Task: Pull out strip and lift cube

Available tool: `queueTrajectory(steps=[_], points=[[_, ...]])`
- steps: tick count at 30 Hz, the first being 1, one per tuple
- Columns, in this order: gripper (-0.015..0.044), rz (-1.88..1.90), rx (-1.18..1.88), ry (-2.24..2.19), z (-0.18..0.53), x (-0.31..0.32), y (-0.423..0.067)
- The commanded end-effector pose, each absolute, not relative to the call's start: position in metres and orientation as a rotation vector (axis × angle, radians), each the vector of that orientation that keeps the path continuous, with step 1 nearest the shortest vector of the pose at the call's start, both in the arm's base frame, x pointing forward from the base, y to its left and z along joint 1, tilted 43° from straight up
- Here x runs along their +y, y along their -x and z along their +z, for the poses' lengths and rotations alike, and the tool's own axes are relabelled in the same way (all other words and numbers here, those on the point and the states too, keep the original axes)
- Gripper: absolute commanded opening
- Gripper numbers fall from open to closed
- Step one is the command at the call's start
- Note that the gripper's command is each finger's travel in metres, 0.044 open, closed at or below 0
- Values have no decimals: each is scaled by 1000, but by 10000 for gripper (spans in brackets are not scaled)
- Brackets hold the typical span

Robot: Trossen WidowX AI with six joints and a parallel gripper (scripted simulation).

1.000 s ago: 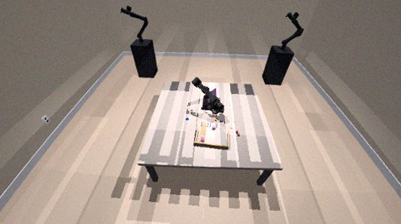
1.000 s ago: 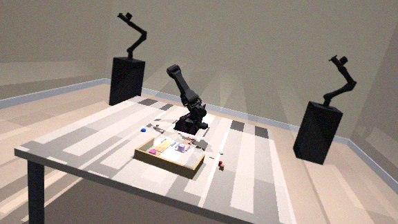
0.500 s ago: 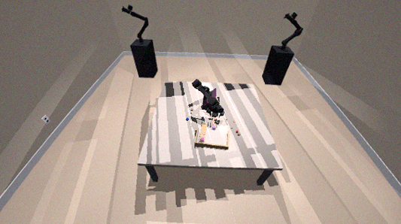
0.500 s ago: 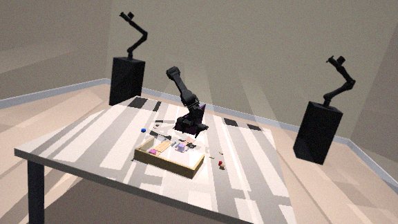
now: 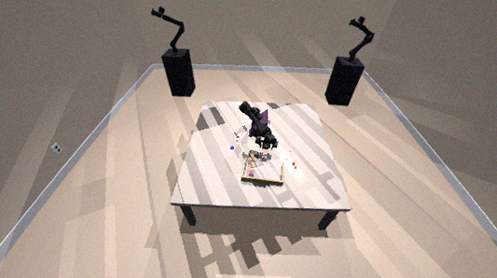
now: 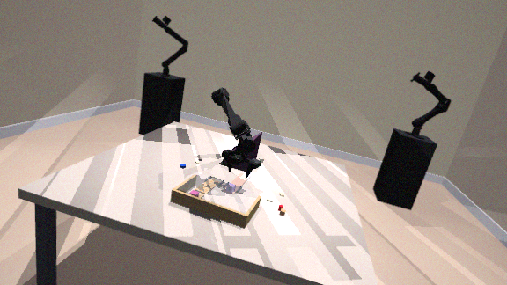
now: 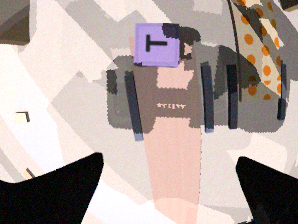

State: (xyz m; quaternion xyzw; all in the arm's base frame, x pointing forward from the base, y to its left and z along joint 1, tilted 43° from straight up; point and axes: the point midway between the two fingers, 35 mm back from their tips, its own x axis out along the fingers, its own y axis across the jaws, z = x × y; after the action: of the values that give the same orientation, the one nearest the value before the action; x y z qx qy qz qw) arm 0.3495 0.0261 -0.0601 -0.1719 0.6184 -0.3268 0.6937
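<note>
In the wrist view a purple cube (image 7: 156, 44) marked with a black T sits at the far end of a plain pink strip (image 7: 173, 176), which runs toward me across the table. My gripper (image 7: 173, 163) (image 5: 266, 151) (image 6: 239, 172) is open and empty. Its two dark fingers straddle the near end of the pink strip without touching the cube. A strip with orange dots (image 7: 252, 23) lies to the right of the cube. From the exterior view the cube (image 6: 230, 188) shows toward the far side of a shallow wooden tray (image 6: 211, 210) (image 5: 261, 179).
A small blue piece (image 5: 231, 147) (image 6: 182, 165) lies left of the arm. A small red piece (image 5: 294, 163) (image 6: 280, 206) lies right of the tray. A magenta piece (image 6: 194, 193) is inside the tray. Two black pedestals (image 6: 160, 107) (image 6: 404, 173) with arms stand beyond the table.
</note>
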Motion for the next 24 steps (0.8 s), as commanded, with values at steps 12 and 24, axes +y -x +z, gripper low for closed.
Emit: queueTrajectory(steps=[12, 24], points=[[440, -732, 1378, 388, -52, 28, -404], [309, -732, 1377, 387, -53, 24, -425]])
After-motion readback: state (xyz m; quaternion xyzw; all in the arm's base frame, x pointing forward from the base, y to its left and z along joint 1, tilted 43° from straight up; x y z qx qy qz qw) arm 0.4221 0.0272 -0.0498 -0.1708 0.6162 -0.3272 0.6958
